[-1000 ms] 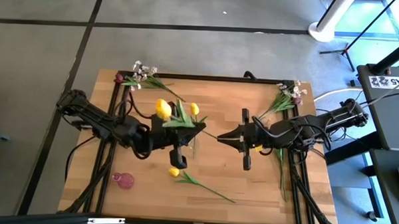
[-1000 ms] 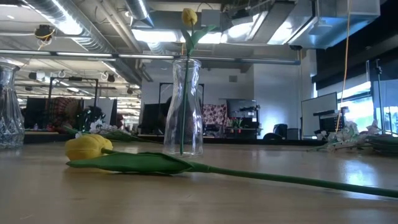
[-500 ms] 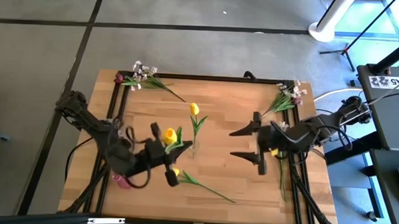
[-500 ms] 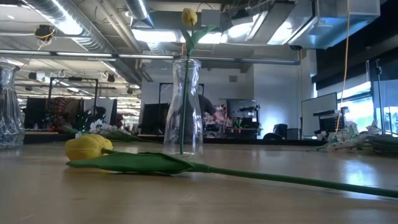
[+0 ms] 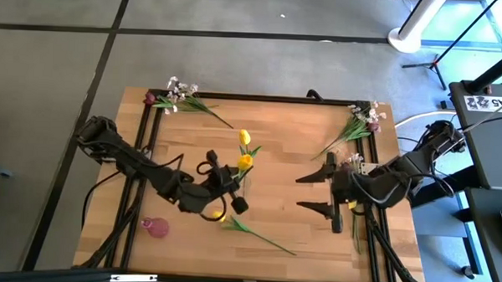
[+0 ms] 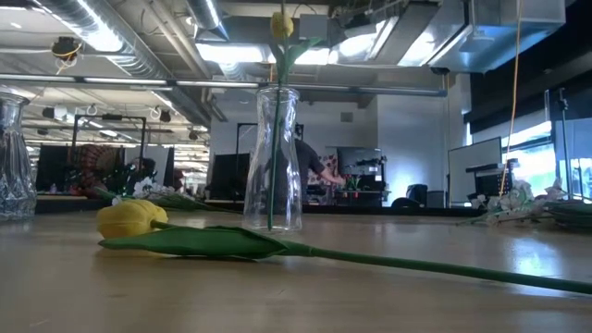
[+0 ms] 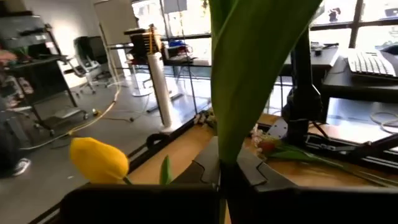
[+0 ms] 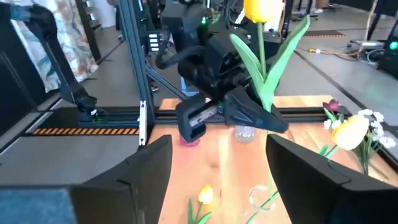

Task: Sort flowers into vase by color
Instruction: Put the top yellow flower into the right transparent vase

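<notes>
- While the left hand (image 5: 224, 193) stayed clenched on a yellow tulip (image 5: 245, 163) by its stem, it hung over the middle of the worktop (image 5: 276, 133), just beside the clear vase (image 6: 272, 157); in its own wrist view a broad green leaf (image 7: 255, 68) covered the centre, so the fingertips could not be made out.
- A second tulip (image 5: 244, 138) stood in that vase, its bloom just below the upper edge of the low view.
- A third tulip (image 6: 134, 220) lay flat on the worktop, its stem running out of the low view at the right; from above its bloom was mostly hidden behind the left hand.
- The right hand (image 5: 324, 191) hung released and empty over the worktop's right part, fingers spread wide.
- White-pink sprays (image 5: 181, 94) lay at the far left corner and more (image 5: 362, 118) at the far right; the single blossoms were too small to tell apart.
- A small pink vase (image 5: 156, 227) stood near the front left edge, and a cut-glass vase (image 6: 13, 157) was clipped by the low view's left edge.
</notes>
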